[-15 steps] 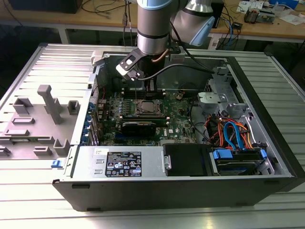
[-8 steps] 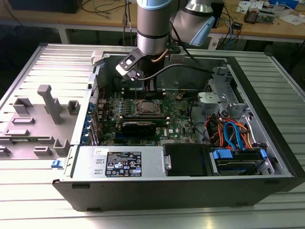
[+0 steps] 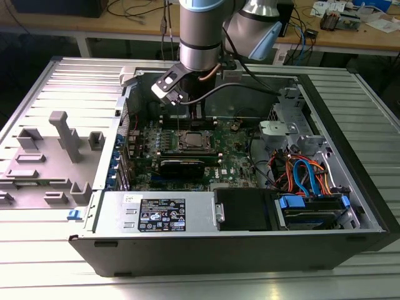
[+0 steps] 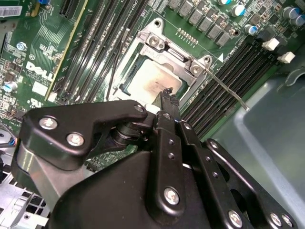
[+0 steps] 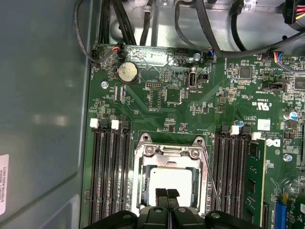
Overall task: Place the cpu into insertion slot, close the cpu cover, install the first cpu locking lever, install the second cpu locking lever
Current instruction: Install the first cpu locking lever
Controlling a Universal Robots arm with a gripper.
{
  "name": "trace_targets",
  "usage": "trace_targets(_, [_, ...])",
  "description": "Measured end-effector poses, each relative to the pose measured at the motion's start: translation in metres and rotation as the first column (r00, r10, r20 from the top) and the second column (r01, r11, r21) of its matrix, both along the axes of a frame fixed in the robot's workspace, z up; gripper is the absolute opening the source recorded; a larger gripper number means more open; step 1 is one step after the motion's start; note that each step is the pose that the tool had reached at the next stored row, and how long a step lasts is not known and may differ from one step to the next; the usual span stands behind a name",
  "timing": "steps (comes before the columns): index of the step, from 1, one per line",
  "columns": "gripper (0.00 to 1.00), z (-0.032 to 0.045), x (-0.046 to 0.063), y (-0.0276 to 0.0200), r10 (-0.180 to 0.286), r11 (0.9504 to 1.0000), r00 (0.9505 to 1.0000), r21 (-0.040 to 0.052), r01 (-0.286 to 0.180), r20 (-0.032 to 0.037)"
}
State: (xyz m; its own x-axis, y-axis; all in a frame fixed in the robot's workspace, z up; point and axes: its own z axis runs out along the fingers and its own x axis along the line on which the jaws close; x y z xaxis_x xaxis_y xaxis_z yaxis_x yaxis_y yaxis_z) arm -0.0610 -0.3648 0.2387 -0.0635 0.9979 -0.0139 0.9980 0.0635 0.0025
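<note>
Ribbed metal table (image 3: pixel 200 284), open computer case (image 3: pixel 187 250) lying on it, grey panel (image 3: pixel 75 94) flat just beside the case

Your arm (image 3: pixel 200 34) stands nearly upright in the exterior view, its wrist bent so that your gripper (image 5: pixel 167 193) points straight down, and in both wrist views you see its two slim black fingers (image 4: pixel 167 102) pressed tip to tip, fully drawn together.
</note>
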Motion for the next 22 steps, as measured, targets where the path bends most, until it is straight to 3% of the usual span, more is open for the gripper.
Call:
trace_targets(9, [0.11,0.0137,0.000,0.0000,0.000,1.0000,1.0000,0.0000,0.000,-0.0001])
trace_targets(22, [0.11,0.0165,0.000,0.0000,0.000,1.0000,1.0000,0.0001,0.000,-0.0004])
